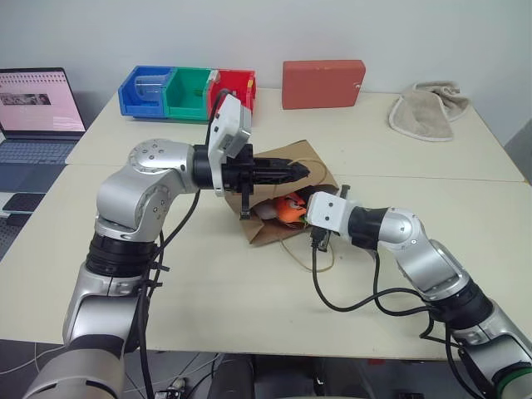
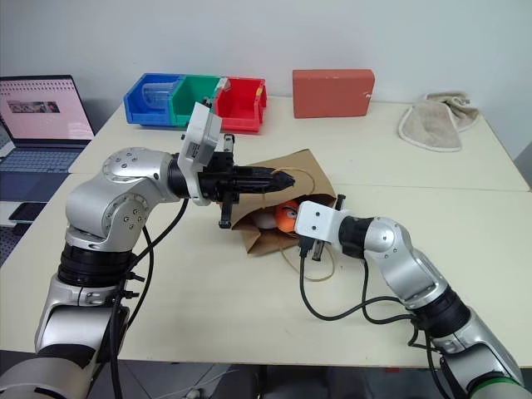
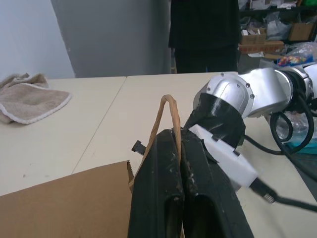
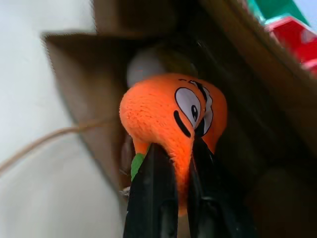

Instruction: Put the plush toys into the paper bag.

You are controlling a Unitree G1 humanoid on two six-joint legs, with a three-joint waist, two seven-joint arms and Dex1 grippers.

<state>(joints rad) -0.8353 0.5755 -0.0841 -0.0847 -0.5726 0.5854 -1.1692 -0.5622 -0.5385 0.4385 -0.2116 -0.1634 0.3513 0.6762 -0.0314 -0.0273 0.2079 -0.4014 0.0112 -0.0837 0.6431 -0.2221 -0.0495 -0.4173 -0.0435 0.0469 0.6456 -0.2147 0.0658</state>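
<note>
A brown kraft paper bag lies on its side at the centre of the frame on a cream table, its mouth facing lower right. The left gripper, reaching in from the left, has its two black fingers pressed together on one tan twisted-cord handle, lifting the bag's upper edge so the mouth gapes. The second cord handle trails loose on the table below the bag.

The right gripper, coming from the lower right, is pinched tight on the orange carrot plush toy with cartoon eyes and green leaves, which sits right at the bag's mouth. Just behind it, inside the bag, a white rounded plush toy shows.

By this look, the task is well along: the white toy appears already in, and the carrot remains to be pushed deeper and let go.

Along the top of the frame stand blue, green and red plastic bins, a red rectangular box and, upper right, a beige cloth towel. An open laptop sits upper left.
</note>
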